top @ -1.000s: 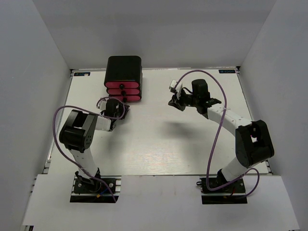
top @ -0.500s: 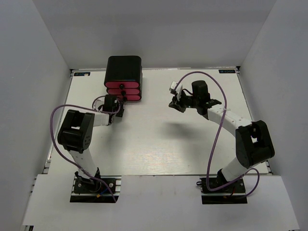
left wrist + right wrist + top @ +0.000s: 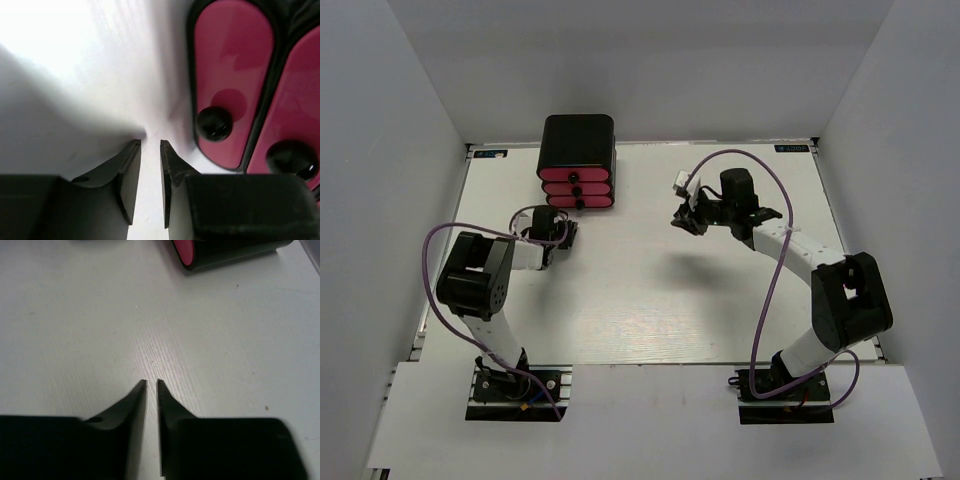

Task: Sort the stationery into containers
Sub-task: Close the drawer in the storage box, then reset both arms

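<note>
The box (image 3: 578, 140) sits near the tabletop's (image 3: 650, 300) far-left corner, and its three pink drawers (image 3: 578, 188) look pushed in. No stationery shows in any view; it is probably inside. The left hand (image 3: 150, 146) hovers just beside the lowest knob (image 3: 214, 123), fingers almost together on nothing. The right hand (image 3: 151, 382), likewise nearly closed and empty, hangs over the middle of the table. Sorting looks finished, so the next move probably calls only for drawing both arms back.

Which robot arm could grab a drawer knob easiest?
Probably left. The left gripper sits right beside the pink drawers, with a black knob next to its fingertips. The right gripper hovers over the table, farther from the drawers.
</note>
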Robot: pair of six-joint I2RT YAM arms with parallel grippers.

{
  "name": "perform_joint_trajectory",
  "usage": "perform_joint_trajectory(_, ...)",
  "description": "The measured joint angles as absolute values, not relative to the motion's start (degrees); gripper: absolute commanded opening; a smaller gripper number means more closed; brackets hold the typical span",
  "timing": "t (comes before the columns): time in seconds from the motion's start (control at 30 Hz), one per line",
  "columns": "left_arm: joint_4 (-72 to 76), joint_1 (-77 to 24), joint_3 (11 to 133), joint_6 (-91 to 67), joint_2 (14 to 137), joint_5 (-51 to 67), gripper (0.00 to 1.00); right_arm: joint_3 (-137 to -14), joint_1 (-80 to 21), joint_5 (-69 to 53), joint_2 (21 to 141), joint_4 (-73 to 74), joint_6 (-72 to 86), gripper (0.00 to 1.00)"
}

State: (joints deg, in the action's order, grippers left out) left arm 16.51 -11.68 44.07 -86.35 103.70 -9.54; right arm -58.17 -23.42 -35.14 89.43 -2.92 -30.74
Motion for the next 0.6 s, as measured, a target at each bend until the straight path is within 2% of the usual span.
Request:
perform_joint_trajectory(0.07, 19.3, -11.5, 40.6, -84.5, 102.0, -7.7, 0.34, -58.0, -23.4, -35.2, 89.4, -3.0, -30.8, 0.56)
perform_joint_trajectory(0.1, 21.0, -11.4, 38.6, -83.0, 100.9, -6.4, 0.38, -57.6, -23.4, -35.3, 89.3, -3.0, -31.0, 0.90)
perform_joint_trajectory(0.17, 24.4, -11.2, 34.3, -78.8, 98.2, -3.2, 0.48, -56.8, -23.3, -35.4, 89.0, -2.7, -31.4, 0.90)
perform_joint_trajectory(0.23, 29.3, -11.1, 29.8, -73.9, 95.3, 2.2, 0.74, -56.1, -23.3, -35.4, 88.8, -2.6, -31.4, 0.90)
perform_joint_trajectory(0.27, 30.7, -11.2, 28.4, -71.2, 93.6, 5.2, 0.91, -55.8, -23.3, -34.9, 88.7, -2.6, -30.6, 0.90)
perform_joint_trajectory(0.3, 31.9, -11.5, 27.0, -67.7, 91.7, 7.8, 1.00, -55.5, -23.3, -34.2, 88.6, -2.7, -29.4, 0.90)
perform_joint_trajectory(0.47, 29.7, -12.9, 25.1, -54.6, 79.1, 18.4, 1.00, -55.9, -23.2, -28.1, 88.5, -1.4, -20.8, 0.90)
perform_joint_trajectory(0.6, 25.2, -13.0, 26.1, -46.0, 64.9, 20.3, 1.00, -56.5, -23.2, -24.0, 87.0, 0.9, -15.6, 0.90)
